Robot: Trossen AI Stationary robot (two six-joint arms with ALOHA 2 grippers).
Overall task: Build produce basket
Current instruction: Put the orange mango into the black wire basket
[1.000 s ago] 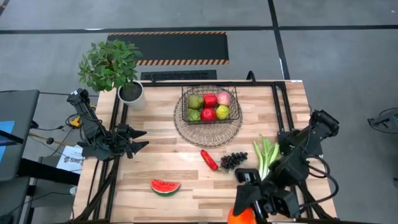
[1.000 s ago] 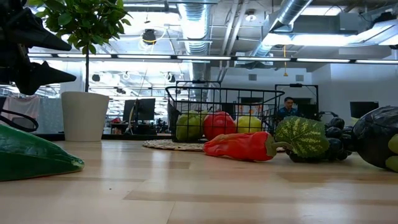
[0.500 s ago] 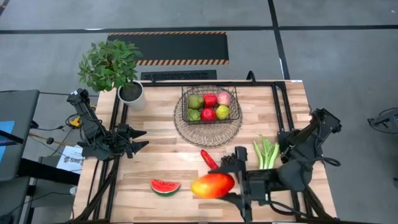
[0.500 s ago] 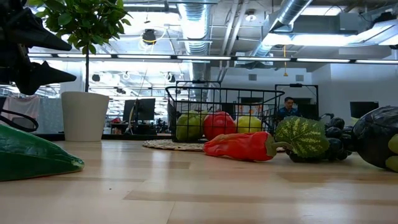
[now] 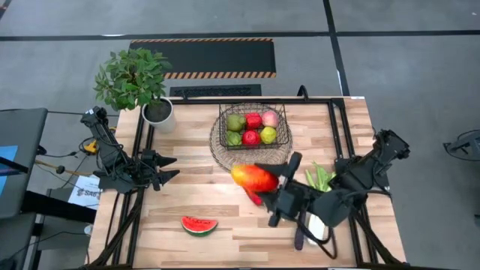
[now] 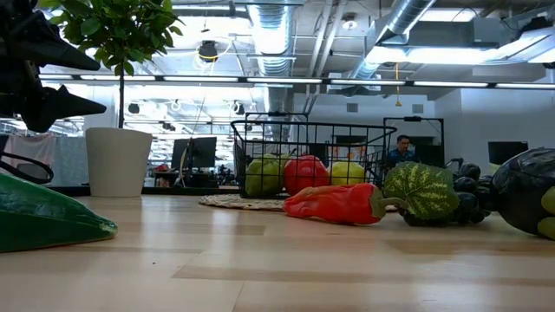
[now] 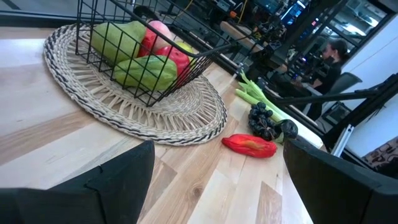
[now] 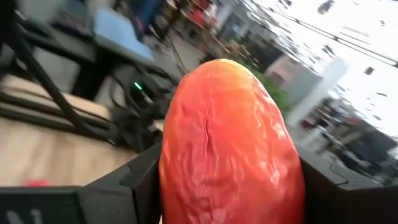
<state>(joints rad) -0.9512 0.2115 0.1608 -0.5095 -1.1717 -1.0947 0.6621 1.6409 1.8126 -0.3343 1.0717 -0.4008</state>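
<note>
Mango (image 5: pixel 255 178) sits pinched in the right gripper (image 5: pixel 264 182), long axis along the fingers; wire basket (image 5: pixel 254 126) lies just ahead, beyond it. Left gripper (image 5: pixel 166 168) waits spread, farther off.

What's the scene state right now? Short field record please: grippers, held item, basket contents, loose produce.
right gripper: shut on mango, carried above the table, just short of the basket
left gripper: open, empty, parked at the table's left edge
basket: on round woven tray; holds green pears, red apples, a peach
loose on table: watermelon slice, chili, grapes, leek
other: potted plant at far left corner
</note>
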